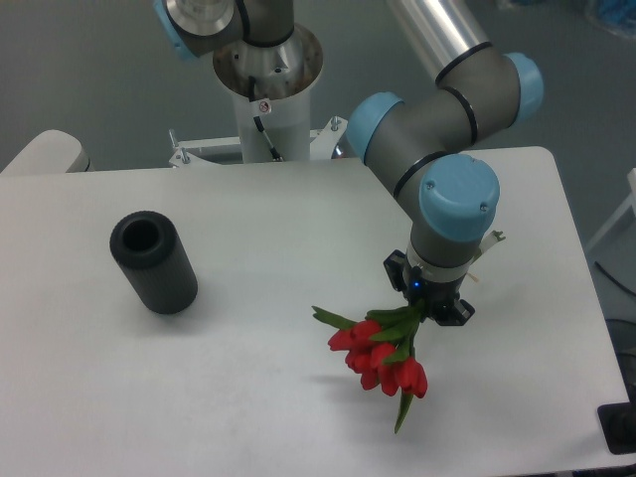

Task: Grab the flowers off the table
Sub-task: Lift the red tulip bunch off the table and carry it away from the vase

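Over on the left of the white bench (248,397) sits one black cylinder (153,263), the only container here, upright so its round mouth faces up toward me, and the hollow looks dark and bare as far as I can see into it. It stands well apart from everything else. Moving right, there is a single bunch of flowers (383,360): red tulip heads clustered together, too tightly packed for me to count surely, with green leaves sticking out to the left and one pointing down toward the front edge. The blooms hang low over the bench, and I cannot tell whether they touch it. Their stems run up and right into the hand (434,301), which is clamped closed around them, a pale stem end poking out past it on the far side. There is one arm, grey with blue caps, reaching from its post at the back, bending out right, wrist pointing straight down.
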Action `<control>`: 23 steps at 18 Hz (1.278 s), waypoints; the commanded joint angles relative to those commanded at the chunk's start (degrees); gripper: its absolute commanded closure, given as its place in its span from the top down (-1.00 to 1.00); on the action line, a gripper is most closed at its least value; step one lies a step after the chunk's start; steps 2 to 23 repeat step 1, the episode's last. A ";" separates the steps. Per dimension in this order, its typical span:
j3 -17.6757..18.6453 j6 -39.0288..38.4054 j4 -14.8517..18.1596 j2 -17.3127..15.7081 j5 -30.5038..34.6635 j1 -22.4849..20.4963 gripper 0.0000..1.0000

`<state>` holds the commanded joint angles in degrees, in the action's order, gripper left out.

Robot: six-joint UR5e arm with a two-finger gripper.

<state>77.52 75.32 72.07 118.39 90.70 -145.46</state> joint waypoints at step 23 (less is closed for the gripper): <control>-0.09 0.09 0.00 0.00 0.00 0.00 -1.00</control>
